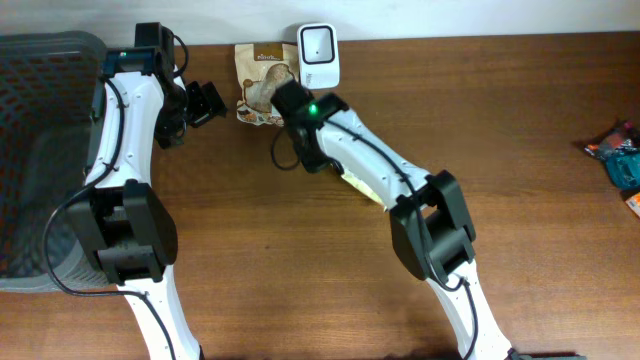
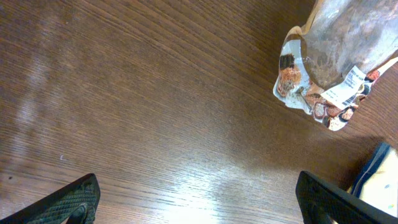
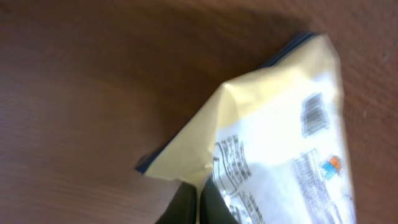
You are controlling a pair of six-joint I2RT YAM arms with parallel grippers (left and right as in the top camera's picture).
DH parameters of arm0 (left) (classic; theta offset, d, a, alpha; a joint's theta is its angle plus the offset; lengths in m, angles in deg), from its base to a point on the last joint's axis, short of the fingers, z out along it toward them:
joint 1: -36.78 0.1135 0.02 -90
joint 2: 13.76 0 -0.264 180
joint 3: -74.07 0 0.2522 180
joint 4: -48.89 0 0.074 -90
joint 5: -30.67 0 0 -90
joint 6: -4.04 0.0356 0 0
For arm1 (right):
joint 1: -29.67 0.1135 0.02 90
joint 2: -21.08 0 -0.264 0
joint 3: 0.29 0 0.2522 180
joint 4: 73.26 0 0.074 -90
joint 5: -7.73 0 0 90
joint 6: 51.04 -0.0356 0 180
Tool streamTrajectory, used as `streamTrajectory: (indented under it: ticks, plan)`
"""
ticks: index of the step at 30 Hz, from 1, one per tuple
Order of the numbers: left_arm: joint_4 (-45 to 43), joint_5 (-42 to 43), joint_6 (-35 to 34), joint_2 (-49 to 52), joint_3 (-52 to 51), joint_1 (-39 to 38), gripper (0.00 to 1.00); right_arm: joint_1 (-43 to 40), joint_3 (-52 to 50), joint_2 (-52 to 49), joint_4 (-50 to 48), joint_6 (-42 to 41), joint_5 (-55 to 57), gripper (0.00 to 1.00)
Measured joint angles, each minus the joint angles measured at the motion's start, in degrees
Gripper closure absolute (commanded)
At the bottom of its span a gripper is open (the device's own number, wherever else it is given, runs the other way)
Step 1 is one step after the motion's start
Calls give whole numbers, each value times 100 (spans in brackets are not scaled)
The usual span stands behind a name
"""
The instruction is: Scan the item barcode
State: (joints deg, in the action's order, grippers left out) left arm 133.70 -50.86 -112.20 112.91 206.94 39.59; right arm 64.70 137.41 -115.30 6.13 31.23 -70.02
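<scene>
- The right end effector [image 3: 198, 200] is pinched shut on an edge of the yellow packet [image 3: 280, 143].
- Only its wrist view shows the barcode [image 3: 314, 115]; from overhead, the bent right arm hides most of the packet.
- The left end effector [image 1: 207, 102] is wide apart, with the snack bag [image 1: 258, 85] just beside it.

Pale yellow packet [image 3: 280, 143] with a dark blue edge, its white face printed with small text and a barcode. One corner is pinched between the closed fingers [image 3: 217, 208] of the right gripper [image 3: 198, 208], and the rest slants up and away from them. White scanner [image 1: 318, 55] stands well beyond the fingers, apart from the packet.
</scene>
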Motion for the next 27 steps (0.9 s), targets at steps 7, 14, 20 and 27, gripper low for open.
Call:
streamTrajectory:
  ticks: [7, 14, 20, 27]
  plan:
    - [7, -13, 2, 0, 0, 2, 1, -765, 1401, 798, 1414, -96, -3488, 96]
    - [9, -17, 0, -2, 0, 4, 1, -1644, 881, 785, 1897, 769, -5180, 33]
    - [9, -17, 0, 0, 0, 7, 1, -1333, -122, 787, 2361, 1174, -3292, 1]
    - [20, -20, 0, -2, 0, 13, 1, -1478, -1991, 715, 520, 809, -3239, 1]
